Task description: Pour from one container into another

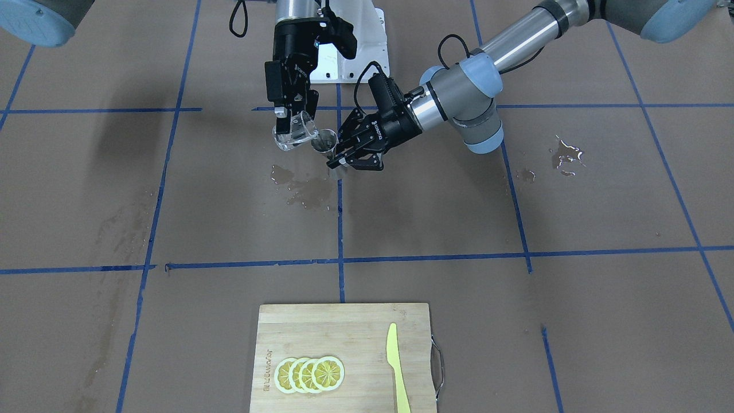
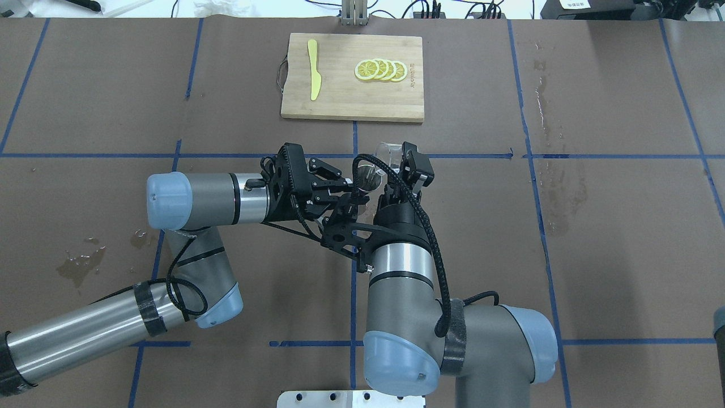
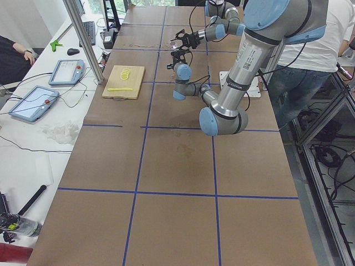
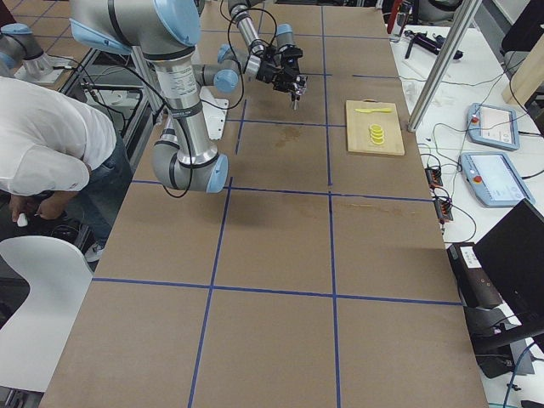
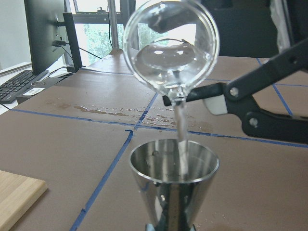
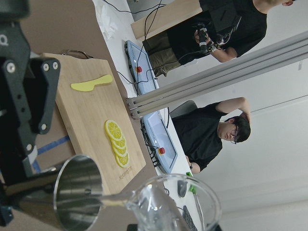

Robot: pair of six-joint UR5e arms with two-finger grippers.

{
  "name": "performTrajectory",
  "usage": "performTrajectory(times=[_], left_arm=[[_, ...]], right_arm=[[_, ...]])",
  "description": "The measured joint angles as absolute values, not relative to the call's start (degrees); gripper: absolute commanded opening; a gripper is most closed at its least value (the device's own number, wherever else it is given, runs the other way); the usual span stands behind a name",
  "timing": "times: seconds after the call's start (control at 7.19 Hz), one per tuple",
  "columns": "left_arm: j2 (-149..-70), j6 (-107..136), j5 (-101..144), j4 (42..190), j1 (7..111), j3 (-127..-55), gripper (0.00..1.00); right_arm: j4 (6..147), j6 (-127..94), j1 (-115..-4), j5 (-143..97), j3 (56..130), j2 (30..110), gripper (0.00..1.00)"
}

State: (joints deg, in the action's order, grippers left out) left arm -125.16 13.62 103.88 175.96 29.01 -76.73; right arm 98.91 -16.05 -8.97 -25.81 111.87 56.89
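Right by the base, the right arm (image 2: 403, 272) rises from a bent elbow and reaches forward over the table (image 2: 612, 226), wrist turned mostly forward. The left arm (image 2: 209, 199) comes in from the side, its last link lying level.

And they meet near the table's middle! The left gripper (image 1: 339, 152) points sideways, jaws drawn narrow on the steel jigger (image 1: 324, 140) below its upper cone. The jigger is upright, mouth up (whether its foot touches the paper I cannot tell).

Just beside and above it, the right gripper (image 1: 295, 117) points mostly forward. It is clamped on the clear glass cup (image 1: 293, 135), which is tipped with its lip over the jigger's rim. The left wrist view has it close: a thin stream of water (image 5: 181, 139) drops from the lip into the jigger's bowl.

Just past them, a wet patch (image 1: 304, 192) darkens the paper.

Farther out, by the far edge, a cutting board (image 1: 344, 332) carries overlapping lemon slices (image 1: 309, 374) and a yellow knife (image 1: 397, 367).
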Motion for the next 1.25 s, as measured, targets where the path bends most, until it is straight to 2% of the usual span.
performTrajectory(times=[1.25], left_arm=[[-125.2,13.6,103.9,176.0,29.0,-76.7,0.0]], right_arm=[[99.0,-5.9,-9.0,-24.6,111.9,56.5,0.0]])
